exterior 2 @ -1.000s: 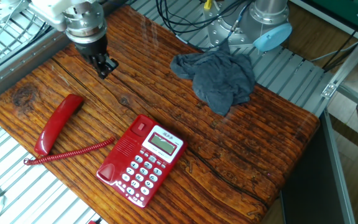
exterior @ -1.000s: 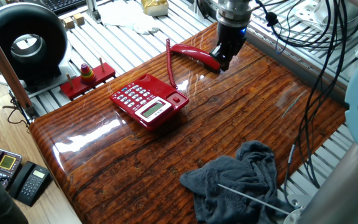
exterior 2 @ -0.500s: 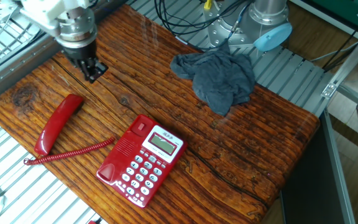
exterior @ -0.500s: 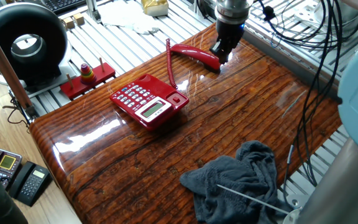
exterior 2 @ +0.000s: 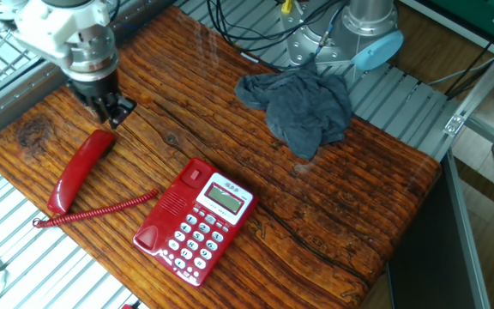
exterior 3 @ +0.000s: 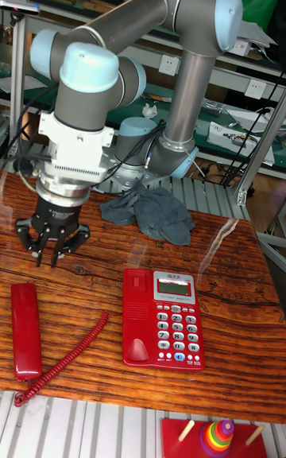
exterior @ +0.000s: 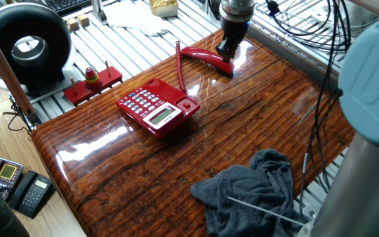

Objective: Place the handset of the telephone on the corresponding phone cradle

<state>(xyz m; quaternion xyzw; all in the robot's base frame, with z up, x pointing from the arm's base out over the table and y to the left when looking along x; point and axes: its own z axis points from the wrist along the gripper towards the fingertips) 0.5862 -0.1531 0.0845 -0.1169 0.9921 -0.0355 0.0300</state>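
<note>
One red handset (exterior 2: 80, 169) lies flat on the wooden surface (exterior 2: 333, 197), off its base, at the far-left end as seen in the tall fixed view. One red coiled cord (exterior 2: 101, 209) runs from its lower end across the wood toward the telephone (exterior 2: 195, 220).

One red telephone, keypad and small grey screen facing up. Its phone cradle (exterior 3: 136, 319), the long strip beside the keypad, holds nothing. Handset and telephone sit well apart, linked only by the cord.

One gripper (exterior 3: 49, 255) on the UR5 arm, pointing down, over the upper end of the handset. In the tall fixed view the fingers (exterior 3: 37, 253) stand spread, nothing between them. The tips do not touch the handset; in the tall view they appear above it, clear of the plastic.

One grey cloth (exterior 2: 300, 106), crumpled, at the opposite end of the surface from the handset, near the arm's base.

Off the surface: two small dark phones (exterior: 17, 184) on the floor by the corner, one ring-stacking toy (exterior: 92, 78) on a red base, one large black ring-shaped device (exterior: 25, 46).
</note>
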